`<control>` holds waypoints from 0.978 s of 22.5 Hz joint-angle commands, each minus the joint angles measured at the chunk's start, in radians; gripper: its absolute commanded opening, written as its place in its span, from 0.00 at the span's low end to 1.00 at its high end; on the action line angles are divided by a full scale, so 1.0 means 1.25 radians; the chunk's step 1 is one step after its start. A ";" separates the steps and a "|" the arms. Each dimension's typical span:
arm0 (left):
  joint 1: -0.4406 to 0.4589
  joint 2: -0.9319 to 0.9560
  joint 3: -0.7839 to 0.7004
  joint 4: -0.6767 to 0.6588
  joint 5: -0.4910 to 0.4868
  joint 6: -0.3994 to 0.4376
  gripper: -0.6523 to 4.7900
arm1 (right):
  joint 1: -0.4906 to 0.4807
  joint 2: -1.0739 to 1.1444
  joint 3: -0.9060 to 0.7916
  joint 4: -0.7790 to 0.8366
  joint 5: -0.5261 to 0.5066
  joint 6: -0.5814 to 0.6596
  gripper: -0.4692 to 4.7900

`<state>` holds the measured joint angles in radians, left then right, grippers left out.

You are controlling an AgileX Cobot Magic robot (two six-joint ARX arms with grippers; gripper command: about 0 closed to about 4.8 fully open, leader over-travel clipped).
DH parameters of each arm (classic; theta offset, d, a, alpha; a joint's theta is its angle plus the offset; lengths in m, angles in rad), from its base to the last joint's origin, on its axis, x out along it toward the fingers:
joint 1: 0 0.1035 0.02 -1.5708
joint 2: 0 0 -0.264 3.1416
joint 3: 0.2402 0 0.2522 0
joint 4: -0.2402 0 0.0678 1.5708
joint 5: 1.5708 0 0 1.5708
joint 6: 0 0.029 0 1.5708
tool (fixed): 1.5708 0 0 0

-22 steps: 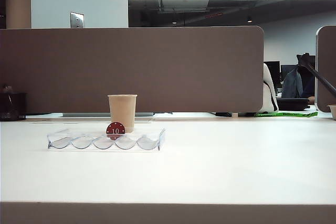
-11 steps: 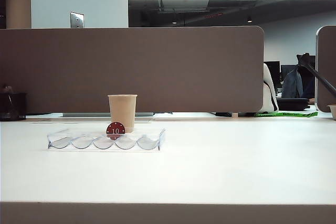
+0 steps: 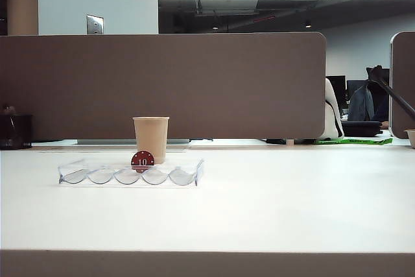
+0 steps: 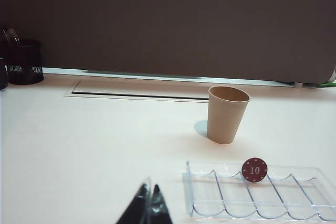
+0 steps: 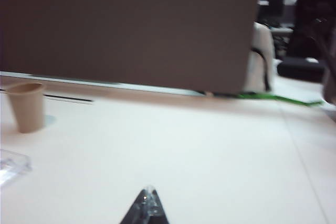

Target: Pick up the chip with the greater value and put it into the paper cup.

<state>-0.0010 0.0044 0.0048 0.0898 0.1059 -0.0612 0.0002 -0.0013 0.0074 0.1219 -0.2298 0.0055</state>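
Showing "10" on red chip (image 3: pixel 142 160), paper cup (image 3: pixel 151 138) behind, left hand (image 4: pixel 149 202), right hand (image 5: pixel 149 199) closed

An office: desk partition (image 3: pixel 162 85), monitors (image 3: pixel 337 89), pen holder (image 4: pixel 24 61).

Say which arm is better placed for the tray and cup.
Left. The left gripper, jaws shut, has the tray and paper cup just ahead; from the right gripper they lie far aside.
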 commanded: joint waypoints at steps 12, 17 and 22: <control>-0.001 0.001 0.002 -0.078 -0.040 0.048 0.11 | -0.001 -0.001 -0.001 -0.047 0.044 -0.027 0.08; -0.001 0.001 0.002 -0.076 0.004 0.093 0.11 | -0.001 -0.001 -0.001 -0.046 0.041 -0.027 0.08; -0.001 0.001 0.002 -0.055 0.045 0.111 0.11 | -0.001 -0.001 -0.001 -0.046 0.035 -0.027 0.08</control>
<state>-0.0010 0.0044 0.0048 -0.0113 0.1562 0.0734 -0.0006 -0.0013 0.0074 0.0467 -0.1802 -0.0242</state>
